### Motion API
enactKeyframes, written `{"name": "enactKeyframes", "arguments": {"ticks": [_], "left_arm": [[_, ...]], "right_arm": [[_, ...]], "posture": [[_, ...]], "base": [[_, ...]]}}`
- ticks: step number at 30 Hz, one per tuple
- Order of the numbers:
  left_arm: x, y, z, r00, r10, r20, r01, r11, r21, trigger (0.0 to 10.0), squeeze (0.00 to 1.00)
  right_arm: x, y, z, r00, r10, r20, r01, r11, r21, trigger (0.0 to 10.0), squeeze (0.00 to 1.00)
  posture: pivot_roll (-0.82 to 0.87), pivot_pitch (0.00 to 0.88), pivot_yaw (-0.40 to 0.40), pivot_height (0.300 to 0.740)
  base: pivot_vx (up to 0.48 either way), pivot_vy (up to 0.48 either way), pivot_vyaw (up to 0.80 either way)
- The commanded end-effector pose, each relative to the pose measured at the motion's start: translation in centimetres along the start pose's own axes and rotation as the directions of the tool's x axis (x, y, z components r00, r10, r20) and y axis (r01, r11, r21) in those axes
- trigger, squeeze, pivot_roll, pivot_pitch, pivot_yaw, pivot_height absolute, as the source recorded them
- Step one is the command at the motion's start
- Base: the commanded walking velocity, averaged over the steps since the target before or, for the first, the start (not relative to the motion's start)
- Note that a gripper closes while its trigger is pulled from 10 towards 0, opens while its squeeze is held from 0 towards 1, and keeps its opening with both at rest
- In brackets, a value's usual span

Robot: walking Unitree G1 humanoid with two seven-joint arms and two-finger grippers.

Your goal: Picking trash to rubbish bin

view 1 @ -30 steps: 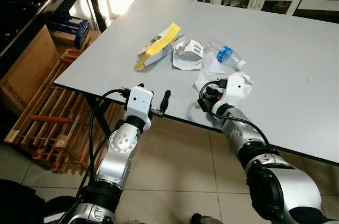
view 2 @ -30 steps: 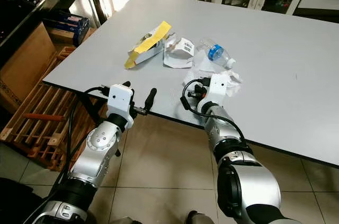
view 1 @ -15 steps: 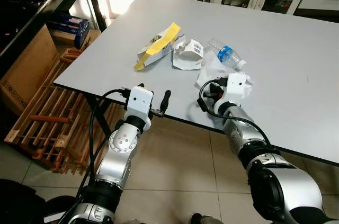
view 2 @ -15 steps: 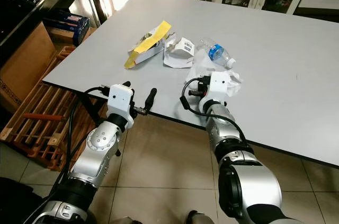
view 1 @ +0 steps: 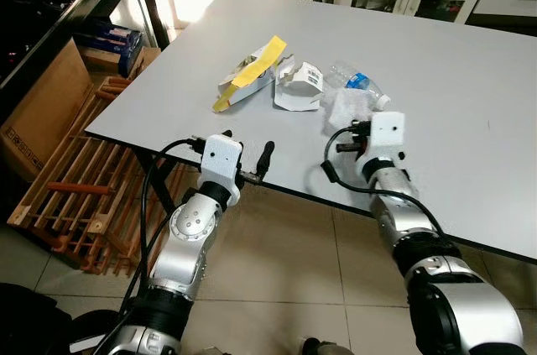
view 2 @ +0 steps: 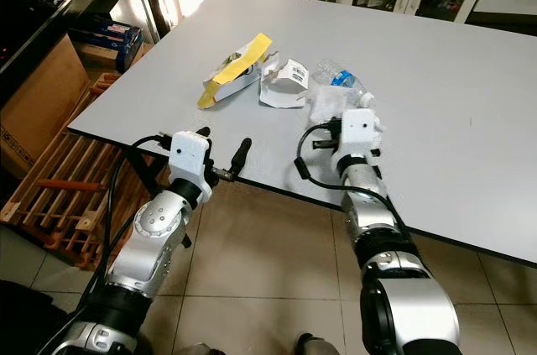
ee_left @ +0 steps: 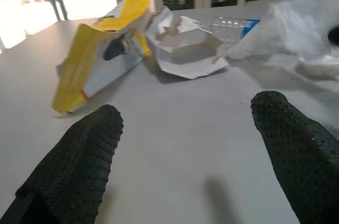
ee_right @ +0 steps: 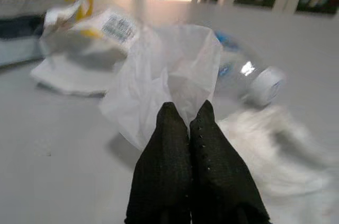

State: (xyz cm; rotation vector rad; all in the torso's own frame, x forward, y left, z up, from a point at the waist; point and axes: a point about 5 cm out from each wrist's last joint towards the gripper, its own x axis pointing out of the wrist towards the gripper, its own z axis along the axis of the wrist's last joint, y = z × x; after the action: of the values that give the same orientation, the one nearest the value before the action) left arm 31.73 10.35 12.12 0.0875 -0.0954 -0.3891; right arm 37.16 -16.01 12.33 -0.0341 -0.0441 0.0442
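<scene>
The right gripper point(ee_right: 188, 123) is pinched tight on a thin white plastic bag point(ee_right: 169, 75), just beside the plastic bottle point(ee_right: 249, 75) on the grey table point(view 1: 453, 61). The left gripper point(ee_left: 185, 123) is wide open and holds nothing, well apart from the bottle.

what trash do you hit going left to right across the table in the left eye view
yellow-and-white carton -> torn white box with a barcode -> crumpled clear plastic bag, pinched by the right gripper -> plastic bottle cap end
</scene>
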Motion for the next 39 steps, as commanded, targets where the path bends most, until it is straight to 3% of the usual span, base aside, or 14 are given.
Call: {"name": "enactKeyframes", "arguments": {"ticks": [1, 13, 20, 33, 39], "left_arm": [[-0.2, -0.1, 0.3, 1.000, -0.030, 0.005, 0.031, 0.999, -0.022, 10.0, 0.00], [-0.3, -0.6, 1.0, 0.993, -0.117, 0.017, 0.117, 0.992, -0.041, 10.0, 0.00], [-0.9, -0.1, 1.6, 0.986, -0.165, 0.015, 0.166, 0.986, -0.025, 10.0, 0.00], [-4.2, 1.5, 2.4, 0.973, -0.226, -0.035, 0.227, 0.974, 0.005, 10.0, 0.00], [-5.3, 1.8, 2.4, 0.966, -0.250, -0.069, 0.252, 0.967, 0.023, 10.0, 0.00]], "right_arm": [[0.0, -0.4, 0.8, 0.999, -0.009, 0.052, 0.010, 1.000, -0.012, 0.0, 0.00], [-0.5, -1.4, 2.1, 0.993, -0.031, 0.116, 0.035, 0.999, -0.038, 0.0, 0.00], [-1.1, -1.5, 3.1, 0.989, -0.012, 0.150, 0.020, 0.999, -0.050, 0.0, 0.00], [-5.0, -3.4, 3.4, 0.988, -0.015, 0.156, 0.030, 0.995, -0.095, 0.0, 0.00], [-6.8, -3.1, 3.6, 0.992, 0.026, 0.125, -0.012, 0.994, -0.112, 0.0, 0.00]], "posture": [[0.00, 0.094, 0.015, 0.740], [-0.02, 0.088, 0.022, 0.740], [-0.01, 0.087, 0.028, 0.740], [0.01, 0.116, 0.075, 0.740], [0.01, 0.121, 0.075, 0.740]], "base": [[0.000, 0.000, 0.00], [0.000, 0.000, 0.00], [0.000, 0.000, 0.00], [0.000, 0.000, 0.00], [0.000, 0.000, 0.00]]}}
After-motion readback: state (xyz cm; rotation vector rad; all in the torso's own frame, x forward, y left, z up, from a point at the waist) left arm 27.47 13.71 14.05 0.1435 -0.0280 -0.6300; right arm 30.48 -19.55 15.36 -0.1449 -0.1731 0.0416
